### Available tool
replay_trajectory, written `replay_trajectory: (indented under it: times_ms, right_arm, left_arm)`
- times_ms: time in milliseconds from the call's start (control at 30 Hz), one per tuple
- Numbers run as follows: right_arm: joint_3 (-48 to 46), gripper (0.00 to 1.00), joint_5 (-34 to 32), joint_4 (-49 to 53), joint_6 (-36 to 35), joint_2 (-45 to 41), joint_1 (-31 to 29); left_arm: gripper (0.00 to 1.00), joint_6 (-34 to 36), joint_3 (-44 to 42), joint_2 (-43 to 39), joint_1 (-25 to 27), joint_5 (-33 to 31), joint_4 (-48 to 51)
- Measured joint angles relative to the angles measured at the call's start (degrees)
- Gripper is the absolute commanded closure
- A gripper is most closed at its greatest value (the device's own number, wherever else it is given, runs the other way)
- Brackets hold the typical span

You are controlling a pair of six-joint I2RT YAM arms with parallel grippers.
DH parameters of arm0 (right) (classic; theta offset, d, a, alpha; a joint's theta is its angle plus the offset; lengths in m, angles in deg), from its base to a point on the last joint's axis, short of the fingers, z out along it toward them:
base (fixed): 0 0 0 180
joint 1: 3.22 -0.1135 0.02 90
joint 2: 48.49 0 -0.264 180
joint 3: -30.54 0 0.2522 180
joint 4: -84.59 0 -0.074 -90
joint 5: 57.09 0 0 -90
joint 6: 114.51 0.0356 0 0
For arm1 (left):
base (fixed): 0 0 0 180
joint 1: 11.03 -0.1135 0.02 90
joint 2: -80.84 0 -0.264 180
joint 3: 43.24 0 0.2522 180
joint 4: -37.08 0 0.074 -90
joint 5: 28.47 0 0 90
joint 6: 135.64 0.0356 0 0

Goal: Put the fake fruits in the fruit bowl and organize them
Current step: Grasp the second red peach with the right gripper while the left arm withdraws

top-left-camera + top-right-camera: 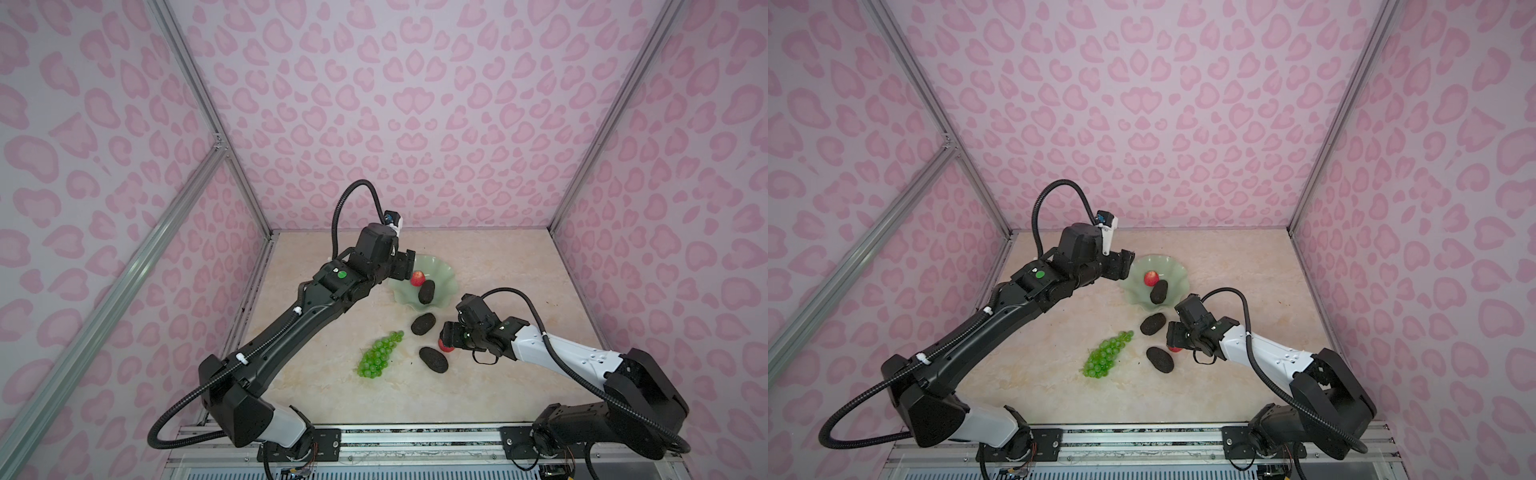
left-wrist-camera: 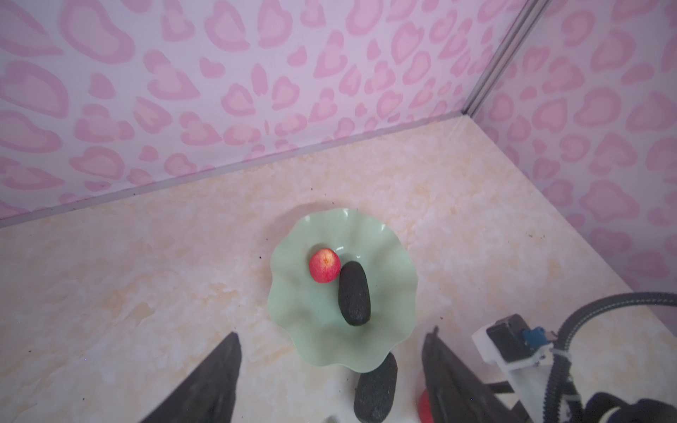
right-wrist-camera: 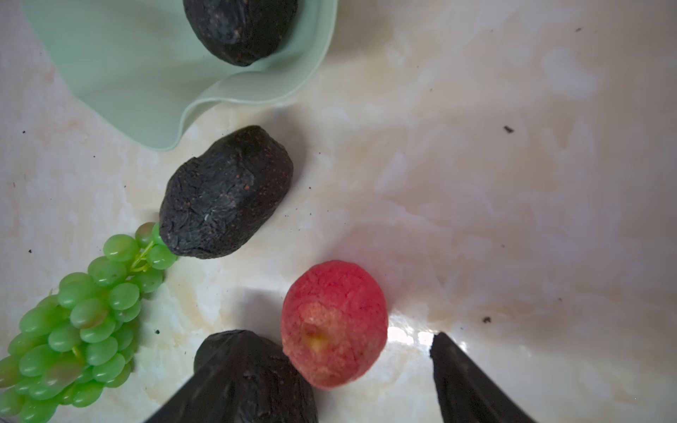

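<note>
Apple point(image 2: 324, 265), avocado point(image 2: 354, 293) in mint bowl point(image 2: 293, 304)

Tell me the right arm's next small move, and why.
Probably close the right gripper on the red apple. That apple lies on the table between its open fingers, no contact visible yet, beside an avocado, while the bowl already holds another apple.

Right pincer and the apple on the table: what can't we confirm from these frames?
- Contact: in the right wrist view the apple lies between the spread fingers, but the near finger's tip overlaps an avocado, so touch is unclear.
- In both top views the right pincer covers most of that apple.
- Left pincer: fingers cut off by the left wrist frame edge.
</note>
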Motion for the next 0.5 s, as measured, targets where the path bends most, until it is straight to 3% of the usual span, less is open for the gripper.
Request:
replay_trajectory:
  times_ms: [167,500]
  right_arm:
    - [0.37,0.29,-0.15,-1.75,1.42,3.87,-0.59]
    - [1.16,0.61,-0.94,-2.58,1.86,6.60,-0.96]
  left_arm:
    - [0.20,-2.14,-10.23,-5.40,-0.04,-2.84,2.01]
    - [0.19,-8.41,-26.95,-18.01,-0.15,-5.97,1.07]
